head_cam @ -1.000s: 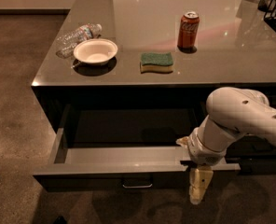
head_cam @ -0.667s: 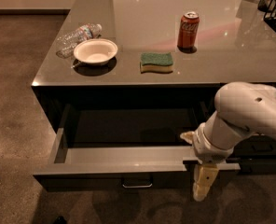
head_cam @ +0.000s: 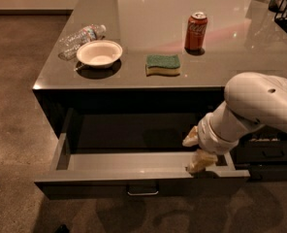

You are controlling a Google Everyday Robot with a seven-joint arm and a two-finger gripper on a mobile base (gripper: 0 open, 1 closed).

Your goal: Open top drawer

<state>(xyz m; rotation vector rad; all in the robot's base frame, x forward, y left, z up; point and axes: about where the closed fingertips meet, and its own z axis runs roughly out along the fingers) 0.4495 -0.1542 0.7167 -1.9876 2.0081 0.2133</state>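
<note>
The top drawer (head_cam: 85,188) stands pulled out from under the grey counter (head_cam: 148,8). Its dark front faces me, with a small loop handle (head_cam: 142,192) at the centre, and its shallow grey interior (head_cam: 129,161) holds nothing. My gripper (head_cam: 200,161) hangs from the white arm (head_cam: 260,101) at the drawer's right end, just above the top edge of the front and over the inside of the drawer. It holds nothing that I can see.
On the counter stand a red soda can (head_cam: 196,31), a green sponge (head_cam: 163,65), a white bowl (head_cam: 99,53) and a lying plastic bottle (head_cam: 80,35). Narrower dark drawers (head_cam: 272,154) sit to the right behind my arm. A dark rack (head_cam: 285,4) is at the far right.
My gripper has risen from astride the top edge of the drawer front to just above it. The drawer stays pulled out.
</note>
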